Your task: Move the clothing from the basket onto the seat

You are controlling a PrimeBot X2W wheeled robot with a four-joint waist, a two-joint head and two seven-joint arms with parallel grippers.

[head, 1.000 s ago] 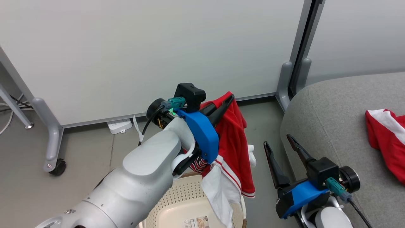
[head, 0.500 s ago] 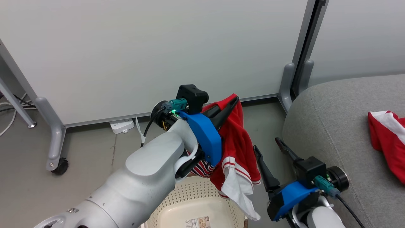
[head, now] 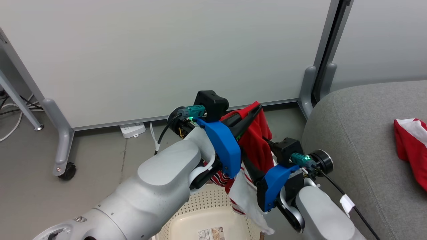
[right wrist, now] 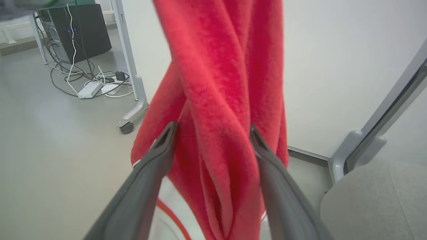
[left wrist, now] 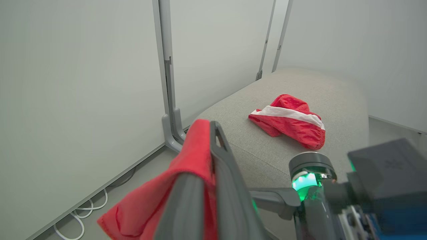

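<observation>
Red clothing [head: 257, 140] hangs centre frame above the basket [head: 200, 206], pinched tight in the left fingers [head: 247, 118]; right fingers [right wrist: 268, 163], wide open, have swung in from lower right, straddling it. A second grip looks next, then the seat [head: 350, 133].

We are reading no text anywhere — we are noticing a small printed sticker [head: 209, 232] on the bottom of the basket [head: 200, 203], its lettering too small to make out, and a white tag [head: 345, 202] on a cable [head: 362, 216], showing no legible writing.
</observation>
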